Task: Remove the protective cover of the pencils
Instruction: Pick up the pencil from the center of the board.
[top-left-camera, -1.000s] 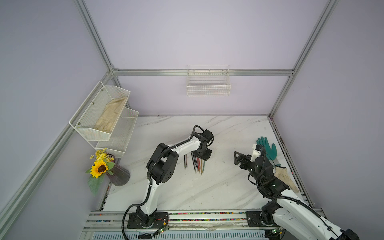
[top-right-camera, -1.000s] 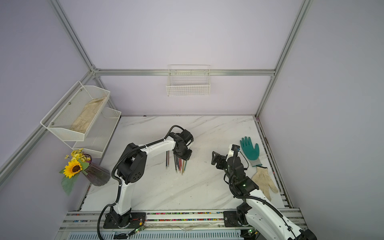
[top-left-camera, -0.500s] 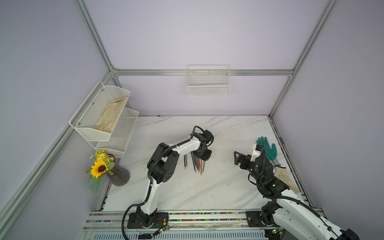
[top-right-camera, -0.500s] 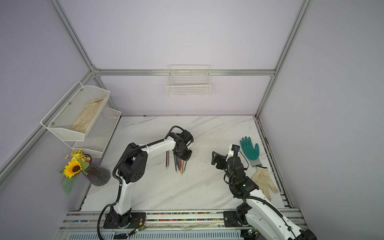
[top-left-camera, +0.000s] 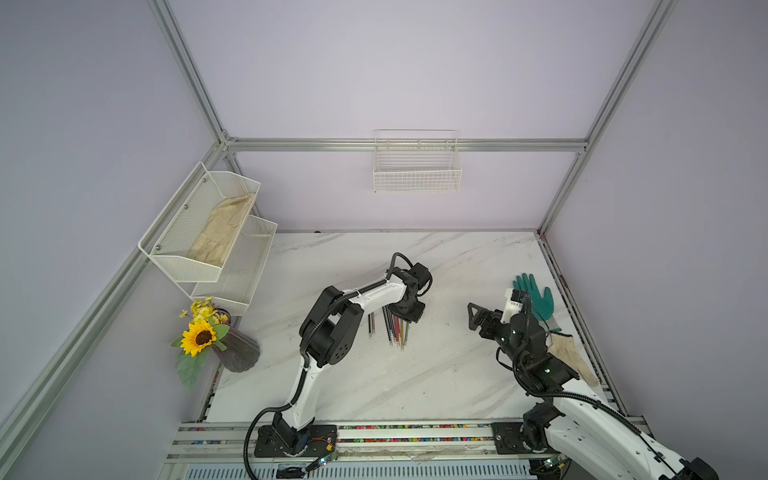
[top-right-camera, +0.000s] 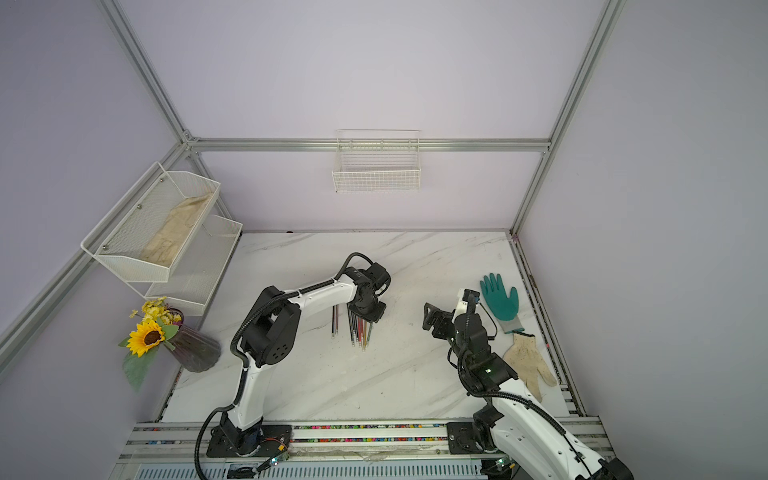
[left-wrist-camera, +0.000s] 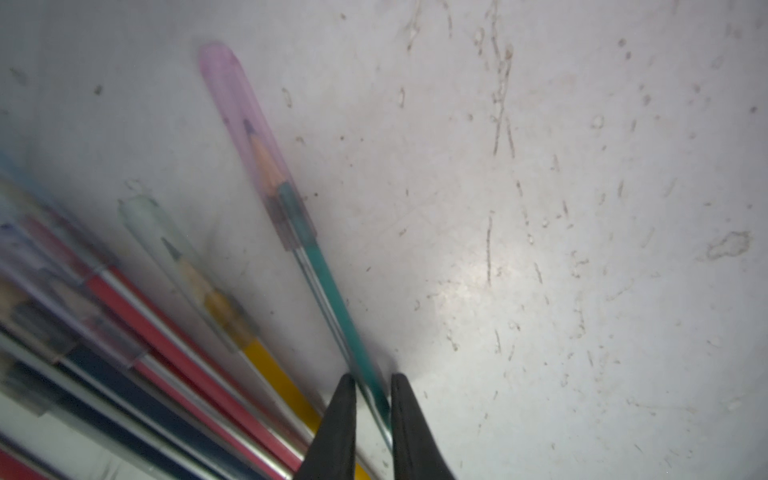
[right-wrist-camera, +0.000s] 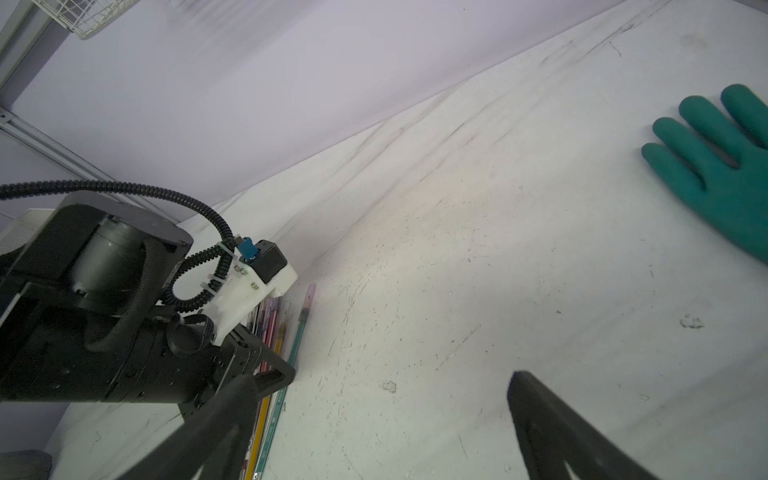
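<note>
Left jaws straddle green pencil (left-wrist-camera: 332, 286), grip indeterminate; capped pencils (left-wrist-camera: 178, 353) just beside. Right jaws released, near green glove (top-left-camera: 536, 297) on table (top-left-camera: 374, 386).

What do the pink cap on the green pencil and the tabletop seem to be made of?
Pink cap: probably smooth translucent plastic, since the green pencil's sharpened tip shows through. Tabletop: white, grey-veined, slightly glossy, scuffed; marble or marble-look laminate, unclear.

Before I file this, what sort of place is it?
Probably a lab robot cell: lilac panel walls in an aluminium frame, two white-and-black robot arms on a rail at a marble-look tabletop, staged props like a dark vase with a sunflower.
</note>
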